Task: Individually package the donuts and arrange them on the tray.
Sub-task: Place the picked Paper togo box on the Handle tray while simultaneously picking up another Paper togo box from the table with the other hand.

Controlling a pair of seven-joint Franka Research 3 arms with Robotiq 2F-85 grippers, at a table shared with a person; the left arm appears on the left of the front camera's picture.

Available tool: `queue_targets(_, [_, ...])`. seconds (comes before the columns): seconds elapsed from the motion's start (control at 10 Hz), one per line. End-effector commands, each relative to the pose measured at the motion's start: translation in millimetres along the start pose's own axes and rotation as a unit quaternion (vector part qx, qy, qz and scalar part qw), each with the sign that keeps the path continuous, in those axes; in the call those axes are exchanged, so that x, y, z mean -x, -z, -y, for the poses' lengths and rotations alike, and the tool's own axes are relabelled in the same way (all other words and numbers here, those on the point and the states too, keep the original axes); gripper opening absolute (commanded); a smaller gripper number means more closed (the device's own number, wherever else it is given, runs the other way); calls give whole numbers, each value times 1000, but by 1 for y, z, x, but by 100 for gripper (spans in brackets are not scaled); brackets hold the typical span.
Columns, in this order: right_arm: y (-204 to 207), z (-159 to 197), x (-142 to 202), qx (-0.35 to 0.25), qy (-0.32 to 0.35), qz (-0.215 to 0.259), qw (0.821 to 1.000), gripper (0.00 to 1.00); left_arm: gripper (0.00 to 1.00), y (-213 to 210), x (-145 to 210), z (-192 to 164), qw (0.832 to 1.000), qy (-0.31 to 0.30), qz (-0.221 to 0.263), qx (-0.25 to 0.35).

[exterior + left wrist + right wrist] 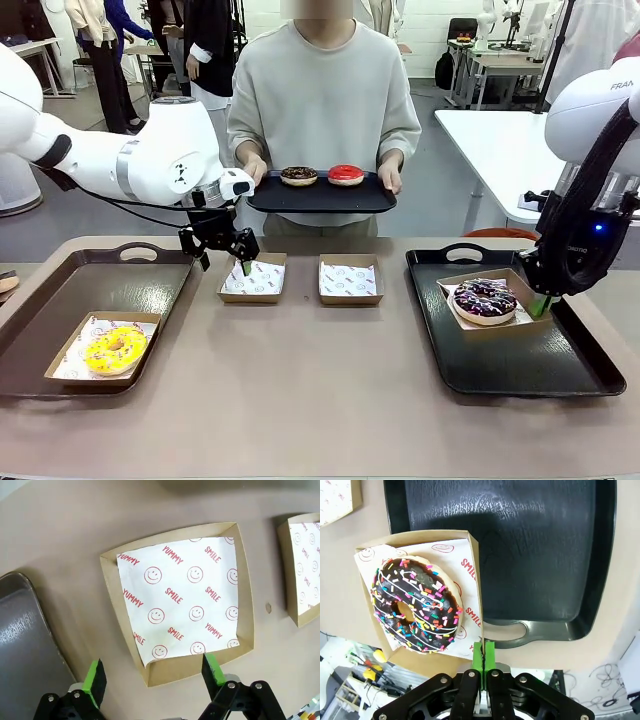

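Right gripper [541,303], pads pressed together on the three-o'clock rim of the cardboard box [470,322] carrying the sprinkled donut [485,298] over the black tray [540,365], should settle it flat before letting go, while the left gripper [226,264] hangs spread over an empty box [250,298].

Bright, even overhead light, soft shadows, sheen on the black tray [510,525] (wrist views bend at edges).

The left arm [150,155] and right arm [600,105] are cased in rounded white shells, with black cable draped along both. The left gripper [152,672] and right gripper [484,652] are black, green-padded and silver-screwed. A pale grey sweatshirt [330,100] is worn by the person [300,150].
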State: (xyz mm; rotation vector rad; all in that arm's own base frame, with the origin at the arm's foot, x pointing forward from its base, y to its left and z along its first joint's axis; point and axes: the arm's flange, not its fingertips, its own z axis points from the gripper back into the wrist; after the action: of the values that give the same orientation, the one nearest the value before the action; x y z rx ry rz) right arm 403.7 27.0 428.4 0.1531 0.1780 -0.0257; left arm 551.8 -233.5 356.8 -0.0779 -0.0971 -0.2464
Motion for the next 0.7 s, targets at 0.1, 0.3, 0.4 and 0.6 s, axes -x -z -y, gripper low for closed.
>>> queue_targets(0.1, [-3,1,2,-1,1,-1,1000,1,100,-4,4,0,1000,1,1,-2])
queue_targets(0.3, [-3,1,2,-1,1,-1,1000,1,100,-4,4,0,1000,1,1,-2])
queue_targets(0.4, [-3,1,2,-1,1,-1,1000,1,100,-4,4,0,1000,1,1,-2])
queue_targets(0.6, [-3,1,2,-1,1,-1,1000,1,100,-4,4,0,1000,1,1,-2])
